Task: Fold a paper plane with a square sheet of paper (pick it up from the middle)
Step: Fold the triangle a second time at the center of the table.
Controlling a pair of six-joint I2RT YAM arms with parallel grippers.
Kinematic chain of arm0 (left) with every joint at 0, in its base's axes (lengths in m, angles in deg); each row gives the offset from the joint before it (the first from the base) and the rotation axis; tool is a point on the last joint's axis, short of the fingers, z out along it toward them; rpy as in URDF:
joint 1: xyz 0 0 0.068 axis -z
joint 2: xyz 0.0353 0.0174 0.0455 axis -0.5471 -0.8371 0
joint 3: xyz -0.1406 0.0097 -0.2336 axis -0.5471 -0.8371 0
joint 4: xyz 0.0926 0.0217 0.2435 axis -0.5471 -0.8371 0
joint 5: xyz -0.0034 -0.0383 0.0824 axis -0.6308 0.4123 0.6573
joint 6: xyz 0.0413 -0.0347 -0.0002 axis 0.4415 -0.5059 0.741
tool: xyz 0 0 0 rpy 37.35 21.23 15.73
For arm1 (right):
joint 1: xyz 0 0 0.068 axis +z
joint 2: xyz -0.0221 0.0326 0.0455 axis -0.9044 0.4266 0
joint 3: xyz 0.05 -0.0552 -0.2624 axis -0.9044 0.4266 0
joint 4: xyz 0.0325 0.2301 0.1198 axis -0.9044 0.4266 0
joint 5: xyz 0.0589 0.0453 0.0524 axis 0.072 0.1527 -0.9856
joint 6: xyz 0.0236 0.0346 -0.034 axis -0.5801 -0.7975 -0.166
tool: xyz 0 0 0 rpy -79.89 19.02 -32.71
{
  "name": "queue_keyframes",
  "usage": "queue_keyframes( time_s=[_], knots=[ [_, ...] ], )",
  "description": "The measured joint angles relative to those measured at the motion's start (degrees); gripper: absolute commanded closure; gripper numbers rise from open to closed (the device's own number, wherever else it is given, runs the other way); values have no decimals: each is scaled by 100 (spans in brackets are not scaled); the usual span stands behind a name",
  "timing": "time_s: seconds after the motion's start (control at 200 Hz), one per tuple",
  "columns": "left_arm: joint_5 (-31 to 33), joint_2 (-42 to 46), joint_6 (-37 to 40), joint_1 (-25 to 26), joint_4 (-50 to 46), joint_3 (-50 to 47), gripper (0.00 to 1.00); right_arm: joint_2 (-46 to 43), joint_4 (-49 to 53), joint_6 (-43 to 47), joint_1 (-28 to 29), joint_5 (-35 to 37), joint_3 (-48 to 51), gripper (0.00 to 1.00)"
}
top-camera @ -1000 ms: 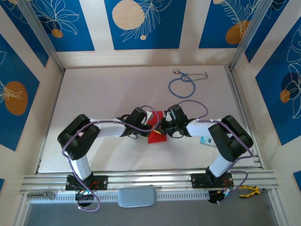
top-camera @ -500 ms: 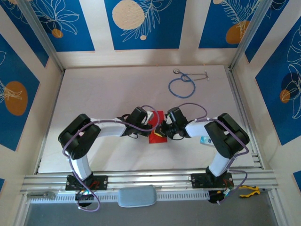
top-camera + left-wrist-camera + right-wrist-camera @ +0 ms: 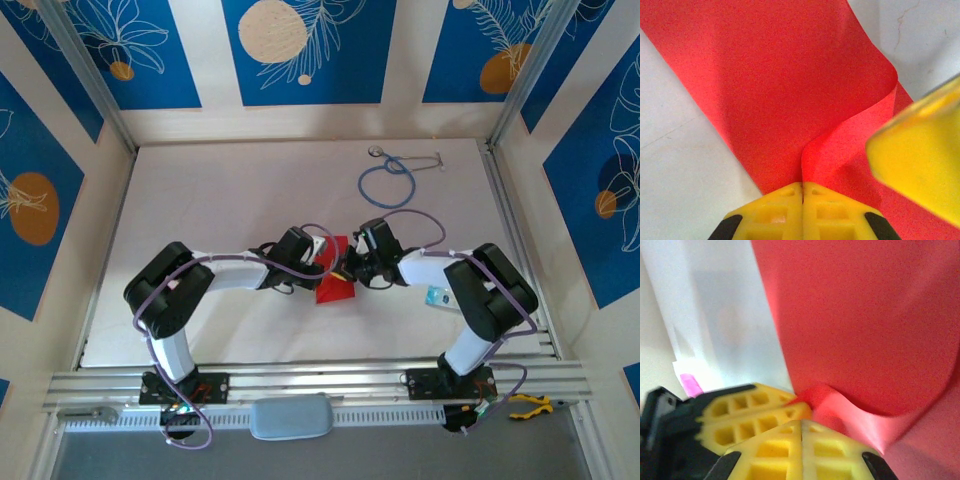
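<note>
Shifted slightly since a moment ago, the right gripper (image 3: pixel 801 424) meets the left gripper (image 3: pixel 802 186) at mid-bench (image 3: pixel 220 210). The left jaws are pinched tight on a raised fold of the red square sheet of paper (image 3: pixel 334 290); the right jaws are shut and empty just over it. A blue stethoscope (image 3: pixel 388 183) lies well behind.

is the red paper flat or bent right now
Bent, not flat. The square sheet of paper curls into a ridge pinched by the shut left gripper; the right gripper is shut beside it, holding nothing.

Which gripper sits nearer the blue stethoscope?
Right. The right gripper is shut and empty over the red paper near-left of the blue stethoscope; the left gripper pinches it farther left.
</note>
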Motion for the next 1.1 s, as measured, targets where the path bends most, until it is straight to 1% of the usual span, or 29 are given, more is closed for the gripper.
queue_keyframes(
  time_s=[0.22, 0.41, 0.675, 0.895, 1.096],
  knots=[
    [0, 0, 2, 0, -13, 7, 100, 109, 59, 136, -59, 136, -85, 100],
    [0, 0, 2, 0, -17, 9, 100, 286, 157, 173, -17, 413, 94, 100],
    [0, 0, 2, 0, -17, 9, 100, 271, 164, 273, -35, 426, 85, 100],
    [0, 0, 28, 0, -24, 11, 100, 166, 560, 496, -146, 612, -11, 100],
    [-2, -13, 42, 0, -31, 24, 100, 177, 483, 490, -131, 765, 11, 100]
  ],
)
